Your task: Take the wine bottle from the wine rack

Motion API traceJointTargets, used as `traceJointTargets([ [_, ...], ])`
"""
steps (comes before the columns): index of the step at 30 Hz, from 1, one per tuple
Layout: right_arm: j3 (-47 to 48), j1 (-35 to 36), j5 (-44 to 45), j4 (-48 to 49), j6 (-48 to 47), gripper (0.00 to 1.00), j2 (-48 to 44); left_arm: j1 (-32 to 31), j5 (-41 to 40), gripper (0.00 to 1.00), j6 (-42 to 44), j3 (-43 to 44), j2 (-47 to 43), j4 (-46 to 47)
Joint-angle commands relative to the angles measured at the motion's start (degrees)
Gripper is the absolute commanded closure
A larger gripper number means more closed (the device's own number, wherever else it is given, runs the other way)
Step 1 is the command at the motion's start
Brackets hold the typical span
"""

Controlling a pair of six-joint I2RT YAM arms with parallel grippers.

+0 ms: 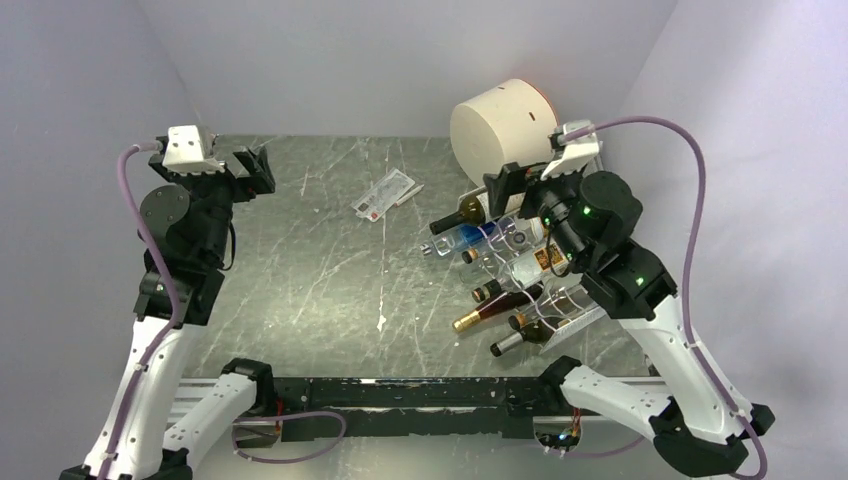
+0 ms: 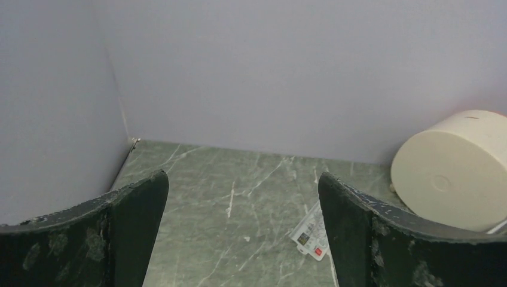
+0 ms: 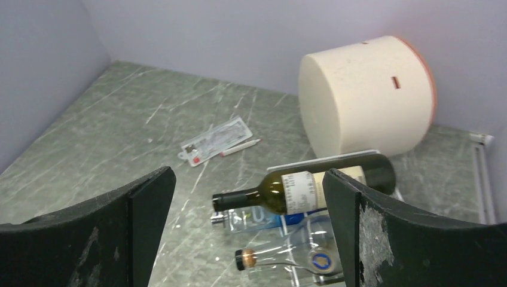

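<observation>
a: top view. left gripper (image 1: 255, 168) is raised over the far left of the green marbled table (image 1: 300, 290), with nothing in it. right gripper (image 1: 515, 186) hangs over the far end of the white thin-wire wine rack (image 1: 578, 316), which stands on the table's right side.
b: bottles?
a: several lie in the rack, necks to the left. the dark green wine bottle with a pale label (image 1: 468, 212) is on the top tier, just below the right gripper. the big cream cylinder (image 1: 498, 125) is behind it.
b: left wrist view?
a: jaws spread wide, only bare table between them. a flat printed packet (image 2: 311, 234) lies ahead.
b: right wrist view?
a: jaws wide and empty. the dark bottle lies ahead of them, not gripped, with a clear blue-tinted bottle (image 3: 263, 218) below it.
</observation>
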Motion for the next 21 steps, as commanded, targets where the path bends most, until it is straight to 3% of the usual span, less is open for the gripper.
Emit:
traceJointTargets([
  [1,-2.94,4.75,2.23,6.25,0.01,0.00,-1.27,3.96,3.15,0.01,-3.27,-2.67,0.02,4.41],
  [11,-4.62,12.25,8.76,8.14,2.80,0.00,0.96,8.03,8.03,0.01,-6.05,-7.33,0.63,8.95],
  [21,3.51,14.45,4.63,-1.84,-0.20,0.00,9.57,3.48,13.97,0.01,-3.61,-10.74,0.13,14.93],
])
